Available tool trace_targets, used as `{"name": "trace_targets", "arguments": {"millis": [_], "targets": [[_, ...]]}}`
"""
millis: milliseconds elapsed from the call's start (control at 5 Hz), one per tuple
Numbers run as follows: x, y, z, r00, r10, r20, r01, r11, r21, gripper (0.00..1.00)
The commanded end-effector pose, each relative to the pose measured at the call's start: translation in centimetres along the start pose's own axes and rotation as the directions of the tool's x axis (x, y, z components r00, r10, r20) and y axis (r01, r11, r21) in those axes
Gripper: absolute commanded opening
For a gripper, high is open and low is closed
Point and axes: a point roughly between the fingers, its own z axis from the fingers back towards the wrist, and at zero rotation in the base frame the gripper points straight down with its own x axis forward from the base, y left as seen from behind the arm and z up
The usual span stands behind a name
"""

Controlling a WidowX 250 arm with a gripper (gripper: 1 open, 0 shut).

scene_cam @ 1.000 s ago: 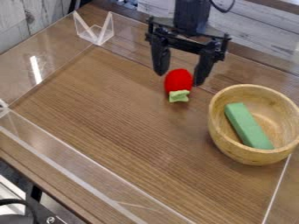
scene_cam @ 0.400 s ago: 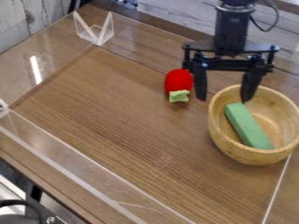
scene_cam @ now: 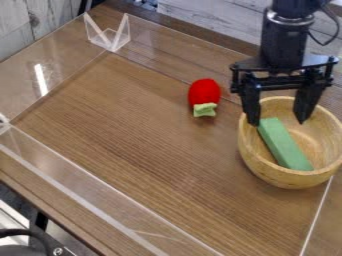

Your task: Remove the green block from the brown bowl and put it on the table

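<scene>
Approach step, by the look of it — tool [scene_cam: 283, 108] is over the far part of the brown bowl [scene_cam: 246, 153], nothing lifted. Next move prob. calls for lining up w/ the green block [scene_cam: 283, 143], lowering so the fingers straddle its narrow width, then closing; bowl rim could get bumped on the way in.

Tool is wide open, nothing in its grip. Block lies inside the bowl, slightly aslant, its far end near the tool & the rest running toward the camera. Can't tell the exact height gap btwn. them. Bare surface [scene_cam: 127, 145] left of the bowl in view would do for the put-down, away from the red object [scene_cam: 203, 92].
</scene>
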Motion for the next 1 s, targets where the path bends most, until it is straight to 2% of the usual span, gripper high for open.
{"name": "trace_targets", "arguments": {"millis": [0,200,600,800], "targets": [[0.8,-1.0,1.3,0.999,0.029,0.041,-0.027,0.998,-0.051,1.00],[1.5,-1.1,1.2,0.997,0.062,0.046,-0.060,0.997,-0.057,1.00],[1.5,0.5,1.6,0.982,0.182,0.058,-0.177,0.981,-0.074,1.00],[2.4,1.2,0.4,0.976,0.209,0.063,-0.204,0.976,-0.081,1.00]]}}
